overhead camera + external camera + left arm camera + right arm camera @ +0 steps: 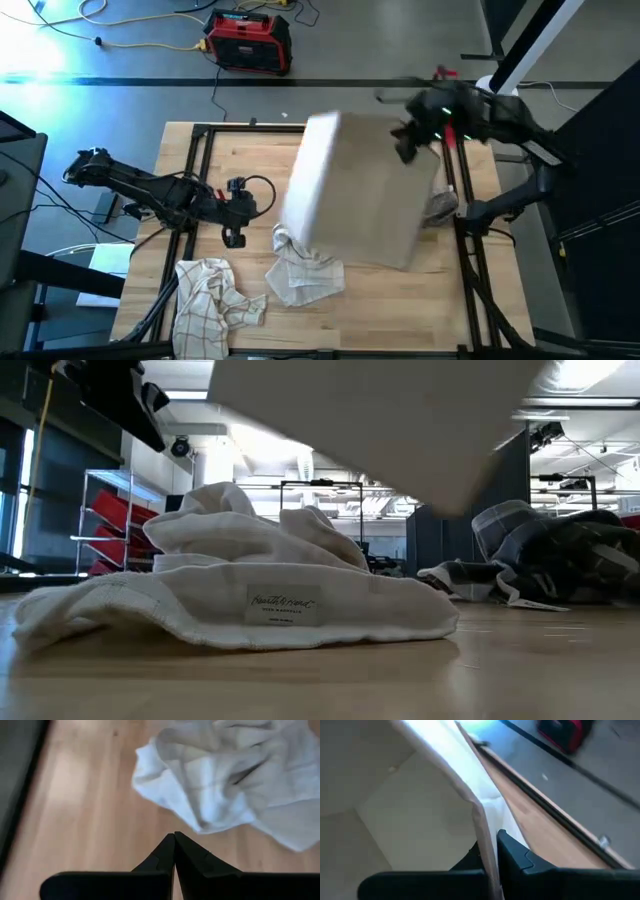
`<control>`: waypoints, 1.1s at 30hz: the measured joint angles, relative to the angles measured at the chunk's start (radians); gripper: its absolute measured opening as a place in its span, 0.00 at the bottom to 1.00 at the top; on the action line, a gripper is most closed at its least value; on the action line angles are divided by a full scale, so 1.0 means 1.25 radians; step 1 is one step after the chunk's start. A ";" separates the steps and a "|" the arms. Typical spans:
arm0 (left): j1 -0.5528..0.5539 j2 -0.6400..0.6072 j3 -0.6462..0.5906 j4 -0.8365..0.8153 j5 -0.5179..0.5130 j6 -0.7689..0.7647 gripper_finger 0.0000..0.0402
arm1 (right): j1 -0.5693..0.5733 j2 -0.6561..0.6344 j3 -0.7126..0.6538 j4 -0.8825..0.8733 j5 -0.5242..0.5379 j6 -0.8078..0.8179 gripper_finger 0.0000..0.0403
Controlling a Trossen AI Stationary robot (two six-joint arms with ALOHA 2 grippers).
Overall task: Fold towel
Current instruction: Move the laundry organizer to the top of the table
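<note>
- Gripping one wall of a large pale box [358, 190], the right gripper [408, 140] holds it in the air over the counter's [390, 310] middle; in the right wrist view the two fingers [512, 857] sit clamped on the thin box edge, one on each side.
- Box is tilted and motion-blurred in the high view. It covers the counter centre from roughly 12 o'clock down toward 4 o'clock. In the low view its underside fills the top of the picture.
- White towel [305, 270] lies crumpled on the counter at about 6 o'clock of the box, partly under the box's lower edge. A sewn label faces the low camera; writing on it too small to read.
- Left gripper [233, 238] hovers at 9 o'clock of the counter, near the white towel but apart from it. Left wrist view shows its fingers [165, 855] pressed together, tips touching, nothing between them.
- Checked cloth [212, 297] bunched at the counter's 7 o'clock corner, well apart from the gripper.
- Dark plaid cloth [441, 207] at the 3 o'clock edge, half hidden by the box.
- Red and black case [249, 42] on the floor beyond the counter, 11 o'clock.
</note>
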 joint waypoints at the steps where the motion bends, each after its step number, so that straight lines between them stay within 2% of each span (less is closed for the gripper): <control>1: -0.003 -0.011 0.000 -0.011 -0.009 0.002 0.00 | -0.027 0.023 0.010 0.002 -0.018 0.013 0.00; 6: -0.033 -0.078 0.000 -0.067 -0.051 -0.035 0.00 | -0.126 0.130 0.051 0.071 -0.112 0.094 0.00; 10: -0.070 -0.125 0.000 -0.108 -0.071 -0.092 0.00 | -0.174 0.201 0.065 0.079 -0.119 0.179 0.00; 13: -0.104 -0.151 0.000 -0.139 -0.103 -0.117 0.00 | -0.198 0.237 0.065 0.037 -0.084 0.252 0.00; 17: -0.158 -0.172 0.000 -0.190 -0.223 -0.170 0.00 | -0.204 0.268 0.048 0.021 0.011 0.355 0.00; 19: -0.183 -0.178 0.000 -0.214 -0.258 -0.191 0.00 | -0.202 0.283 0.045 0.028 0.047 0.398 0.00; 22: -0.216 -0.182 0.000 -0.248 -0.266 -0.221 0.00 | -0.200 0.305 0.045 0.044 0.077 0.463 0.00; 26: -0.258 -0.181 -0.001 -0.289 -0.255 -0.272 0.00 | -0.194 0.351 0.045 0.049 0.065 0.525 0.00; 33: -0.305 -0.192 -0.062 -0.295 -0.252 -0.305 0.00 | -0.186 0.451 0.045 0.049 0.035 0.532 0.00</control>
